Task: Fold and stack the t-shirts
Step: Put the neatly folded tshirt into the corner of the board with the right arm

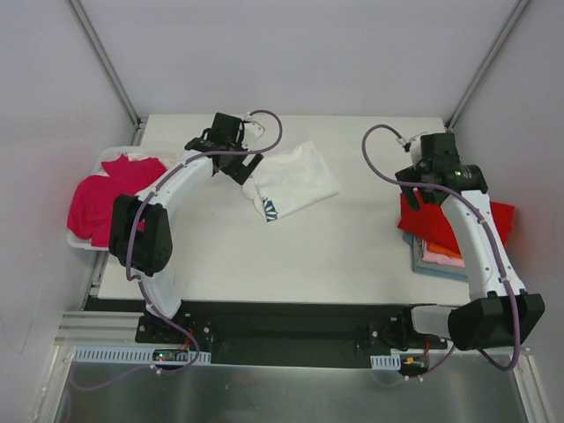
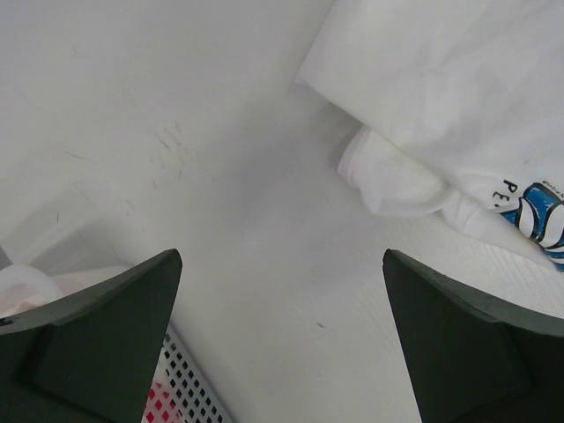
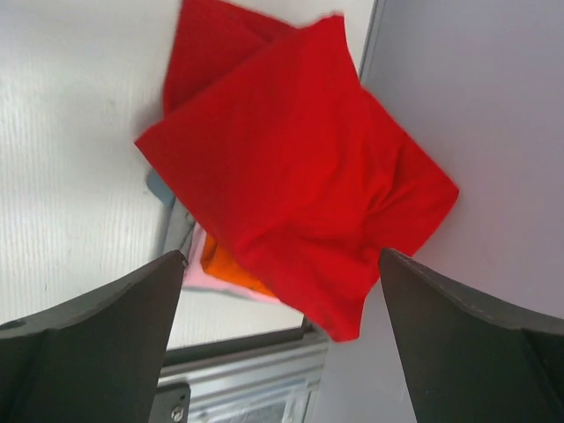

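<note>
The white t-shirt with blue daisy print point(image 1: 293, 181) lies crumpled at the table's back middle; it also shows in the left wrist view point(image 2: 441, 97). My left gripper point(image 1: 236, 166) is open and empty just left of it, over bare table point(image 2: 282, 335). A magenta t-shirt point(image 1: 110, 198) lies in the basket at the left. At the right, a folded red t-shirt point(image 3: 300, 167) tops a stack of orange point(image 3: 227, 264), pink point(image 3: 196, 275) and light-blue point(image 3: 159, 187) tees. My right gripper point(image 1: 421, 196) hovers open and empty above the stack point(image 3: 282, 335).
A white perforated basket point(image 1: 84, 242) stands at the table's left edge, and its rim shows in the left wrist view point(image 2: 189, 388). The stack point(image 1: 458, 238) sits at the table's right edge, the red tee overhanging it. Grey walls enclose the sides and back.
</note>
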